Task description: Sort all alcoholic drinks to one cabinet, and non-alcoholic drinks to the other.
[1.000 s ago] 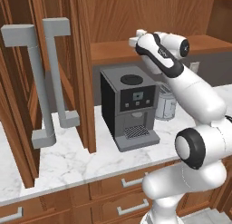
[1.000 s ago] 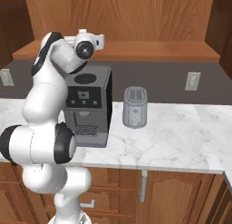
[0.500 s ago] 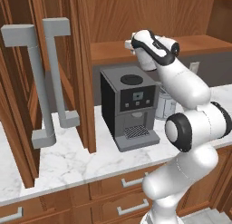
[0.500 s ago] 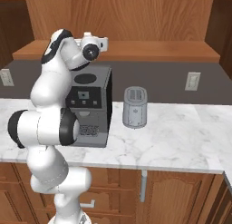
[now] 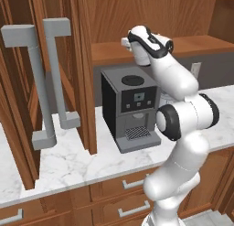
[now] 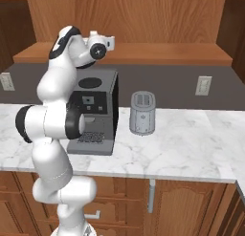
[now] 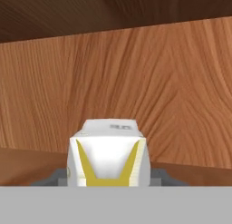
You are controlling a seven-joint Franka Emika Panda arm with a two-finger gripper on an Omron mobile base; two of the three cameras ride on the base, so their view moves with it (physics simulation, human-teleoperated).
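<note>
The gripper [image 7: 108,184] is closed on a short pale carton [image 7: 108,153], white with yellow V-shaped stripes on the face toward the hand camera. The carton sits squarely between the two fingers [image 7: 163,177], whose grey tips show at either side of its base. Behind it rises a wood-grain back panel [image 7: 172,91], with a darker wooden underside above and a wooden shelf floor [image 7: 27,166] below and to the left.

From the base cameras, the hand [image 6: 100,44] is raised to the level of the open wooden shelf [image 6: 162,53] that runs along the wall above the counter, directly over the coffee machine [image 5: 130,108]. The carton itself cannot be made out in those views. The coffee machine stands on the white marble counter [image 6: 191,149], and a grey toaster [image 6: 142,113] stands just beside it to its right. At the left, tall wooden cabinet doors carry long grey handles [image 5: 43,83].
</note>
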